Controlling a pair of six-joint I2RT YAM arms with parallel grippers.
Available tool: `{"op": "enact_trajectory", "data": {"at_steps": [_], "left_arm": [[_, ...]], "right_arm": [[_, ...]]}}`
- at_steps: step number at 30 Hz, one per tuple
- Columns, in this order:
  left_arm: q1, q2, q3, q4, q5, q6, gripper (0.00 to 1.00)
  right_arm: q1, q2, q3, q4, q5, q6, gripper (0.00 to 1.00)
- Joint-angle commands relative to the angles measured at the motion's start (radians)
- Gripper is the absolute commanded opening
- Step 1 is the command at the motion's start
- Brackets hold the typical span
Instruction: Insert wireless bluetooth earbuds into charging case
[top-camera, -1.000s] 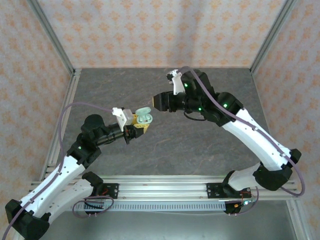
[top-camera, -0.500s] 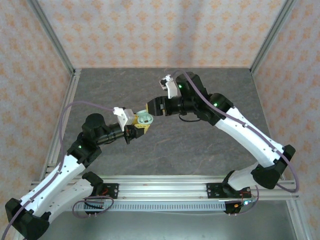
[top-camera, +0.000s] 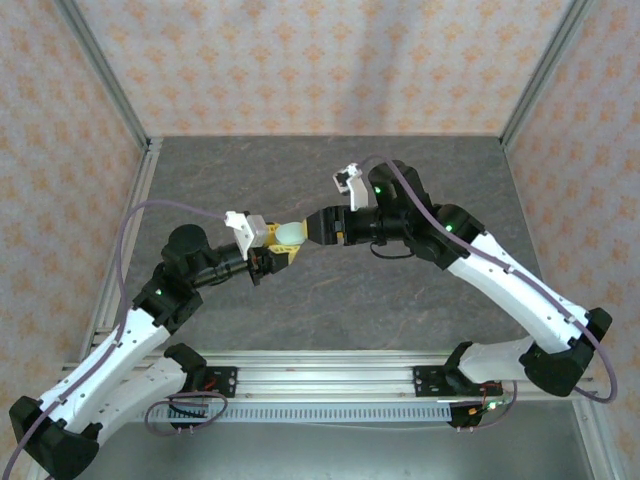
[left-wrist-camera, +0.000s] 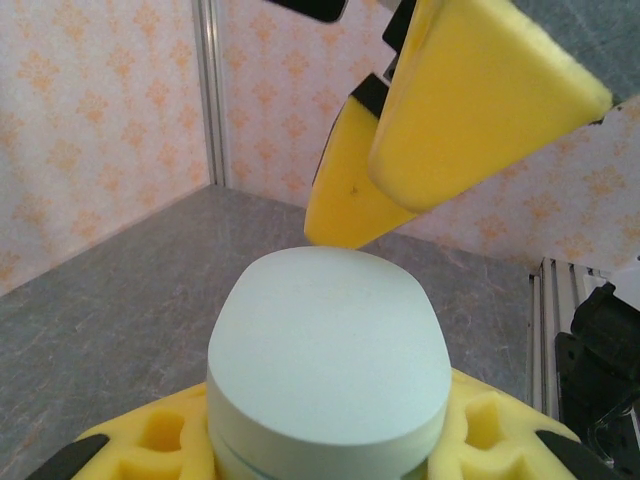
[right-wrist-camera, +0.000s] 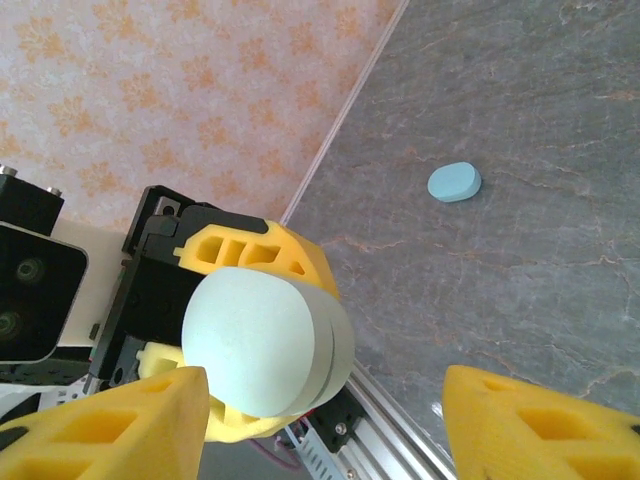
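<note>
Left gripper (top-camera: 275, 250) is clamped on the pale green oval plastic charging case (left-wrist-camera: 325, 350), held above the grey table (top-camera: 400, 290), lid down. Right gripper (top-camera: 312, 229) is spread wide at the case; contact unclear. Earbuds are probably inside. Next: check the lid is seated, then set the case down.

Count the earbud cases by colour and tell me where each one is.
pale green case: 1, closed, clamped in the left gripper
blue case: 1, lying on the table
Total: 2 cases
</note>
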Motion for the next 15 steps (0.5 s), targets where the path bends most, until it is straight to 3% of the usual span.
{"op": "enact_trajectory", "data": {"at_steps": [1, 10, 15], "left_arm": [[-0.005, -0.003, 0.034, 0.068, 0.011, -0.021, 0.10], [-0.007, 0.017, 0.037, 0.143, 0.013, -0.102, 0.10], [-0.007, 0.051, 0.064, 0.124, 0.008, -0.126, 0.10]], "right_arm": [[-0.009, -0.025, -0.049, 0.137, -0.048, 0.093, 0.63], [-0.012, -0.011, -0.173, 0.397, -0.154, 0.293, 0.65], [-0.014, 0.003, -0.225, 0.575, -0.217, 0.418, 0.59]]}}
